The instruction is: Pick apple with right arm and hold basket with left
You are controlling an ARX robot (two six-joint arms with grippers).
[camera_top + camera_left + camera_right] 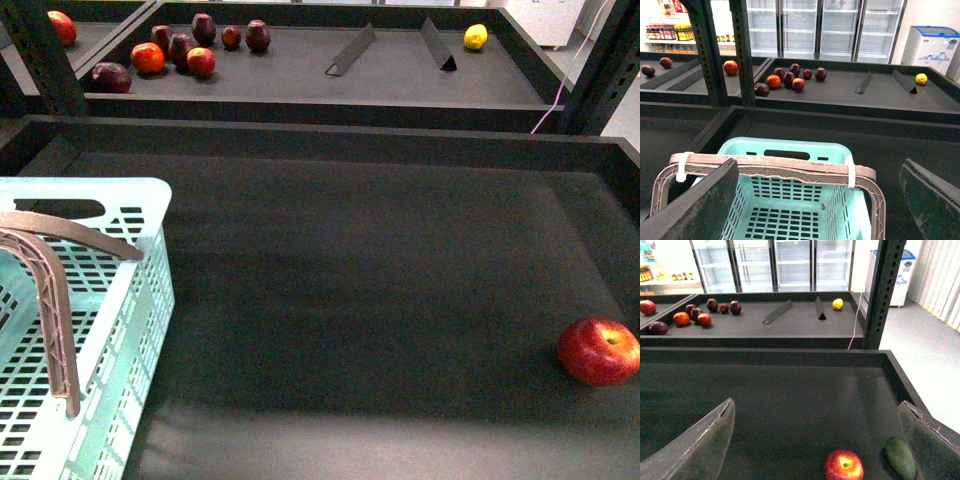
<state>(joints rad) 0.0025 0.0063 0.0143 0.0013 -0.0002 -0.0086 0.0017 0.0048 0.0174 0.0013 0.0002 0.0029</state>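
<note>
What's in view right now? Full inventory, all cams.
apple: 1, bright red, right end of the near tray
green fruit: 1, dark green, beside the apple; seen in the right wrist view only
basket: 1, pale aqua with mauve handles, left end of the near tray
loose fruits: 8, maroon and red-orange, left end of the back tray
lemon: 1, yellow, right end of the back tray
dividers: 2, dark, on the back tray between the loose fruits and the lemon
other fruits: 3, red and maroon, to the far left
fridges: a row, glass-doored, background
left gripper: open, over the basket's handle
right gripper: open, empty, short of the apple
</note>
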